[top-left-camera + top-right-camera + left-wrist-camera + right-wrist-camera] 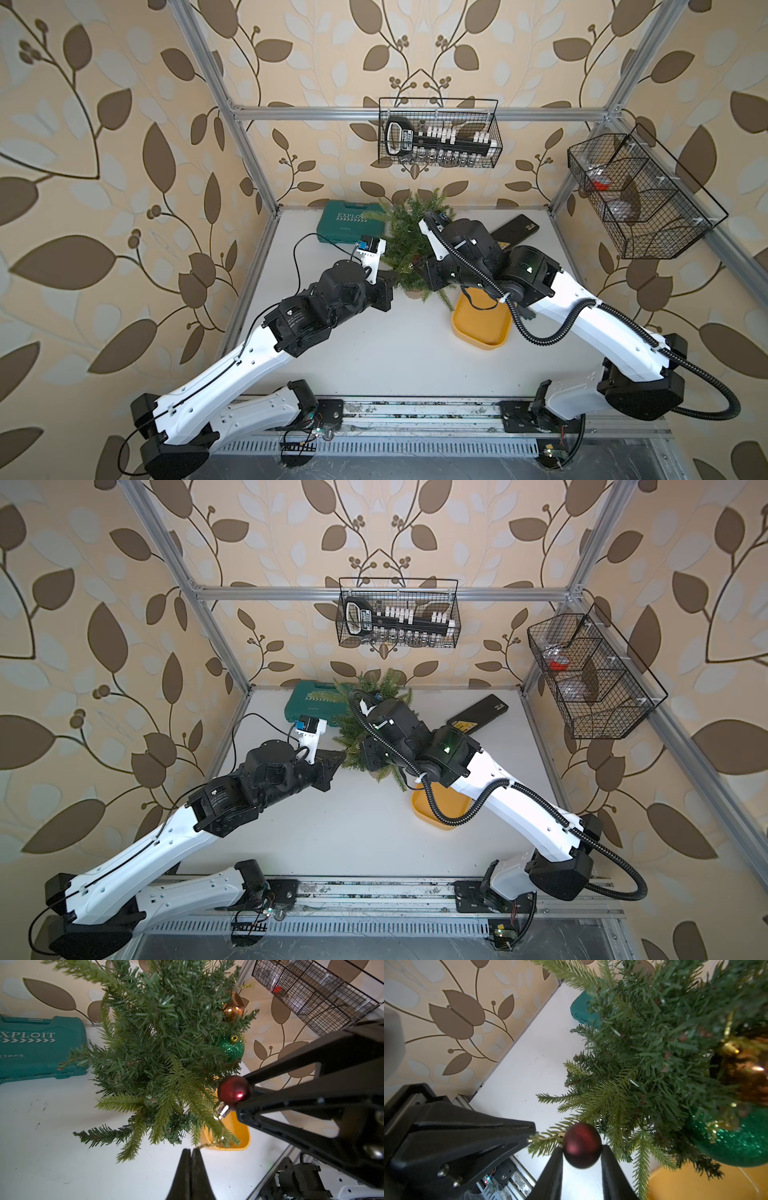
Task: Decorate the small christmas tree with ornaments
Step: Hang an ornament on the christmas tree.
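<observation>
The small christmas tree (409,237) (162,1043) stands at the back of the white table between both arms. A glittery green ornament (231,1048) and an amber-gold ornament (232,1009) hang on its right side. My right gripper (581,1149) is shut on the small dark red ornament (581,1145) (233,1089), holding it against a low branch tip. My left gripper (190,1150) is shut, with that ornament's thin gold loop (204,1145) pinched at its tips beside the same branch. In both top views my left jaws show in front of the needles.
A yellow tray (482,324) lies just in front of the tree, under the right arm. A teal tool case (345,226) and a flat black case (515,232) lie at the back. Wire baskets (440,133) (640,195) hang on the back and right walls.
</observation>
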`<state>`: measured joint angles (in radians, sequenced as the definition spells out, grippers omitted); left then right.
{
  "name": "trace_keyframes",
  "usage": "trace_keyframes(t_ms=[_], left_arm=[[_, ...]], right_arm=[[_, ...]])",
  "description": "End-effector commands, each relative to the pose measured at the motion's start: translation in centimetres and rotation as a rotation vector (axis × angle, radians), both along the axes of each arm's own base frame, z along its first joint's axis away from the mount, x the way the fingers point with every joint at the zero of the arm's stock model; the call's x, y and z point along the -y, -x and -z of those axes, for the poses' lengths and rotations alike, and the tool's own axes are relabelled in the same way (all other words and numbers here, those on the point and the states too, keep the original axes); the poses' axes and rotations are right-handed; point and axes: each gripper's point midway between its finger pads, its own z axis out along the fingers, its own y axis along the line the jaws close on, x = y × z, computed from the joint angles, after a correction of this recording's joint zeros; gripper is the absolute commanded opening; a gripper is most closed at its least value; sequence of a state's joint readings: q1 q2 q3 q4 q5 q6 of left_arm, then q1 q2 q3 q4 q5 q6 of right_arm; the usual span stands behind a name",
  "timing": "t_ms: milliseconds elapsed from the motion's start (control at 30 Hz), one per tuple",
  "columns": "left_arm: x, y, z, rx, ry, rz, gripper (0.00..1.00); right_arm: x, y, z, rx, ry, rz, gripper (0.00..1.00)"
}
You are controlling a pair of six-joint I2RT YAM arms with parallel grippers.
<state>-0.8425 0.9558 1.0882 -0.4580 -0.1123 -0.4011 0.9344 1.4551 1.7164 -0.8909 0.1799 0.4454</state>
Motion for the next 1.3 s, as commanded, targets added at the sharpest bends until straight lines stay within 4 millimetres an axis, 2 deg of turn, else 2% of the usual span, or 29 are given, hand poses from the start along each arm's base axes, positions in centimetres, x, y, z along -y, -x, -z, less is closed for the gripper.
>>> trace_keyframes(t_ms=[0, 533, 800, 1133, 1267], left_arm=[[-0.1, -0.7, -0.5, 0.018, 0.026, -0.019, 0.00], [0.4, -1.5, 0.2, -0.003, 0.010, -0.025, 0.00], [0.3, -1.5, -0.6, 0.011, 0.018, -0.024, 0.00], [0.6, -2.1, -0.8, 0.020, 0.007, -0.024, 0.00], [0.9, -2.2, -1.1, 0.025, 0.014, -0.015, 0.00]], right_arm=[[0.9, 0.4, -0.8, 0.014, -0.030, 0.016, 0.30], [1.6, 1.1, 0.1, -0.003, -0.055, 0.022, 0.30], [1.0, 0.7, 0.4, -0.003, -0.074, 0.024, 0.30], [1.0, 1.6, 1.3, -0.034, -0.125, 0.017, 0.31], [0.9, 1.9, 1.6, -0.048, -0.142, 0.007, 0.35]])
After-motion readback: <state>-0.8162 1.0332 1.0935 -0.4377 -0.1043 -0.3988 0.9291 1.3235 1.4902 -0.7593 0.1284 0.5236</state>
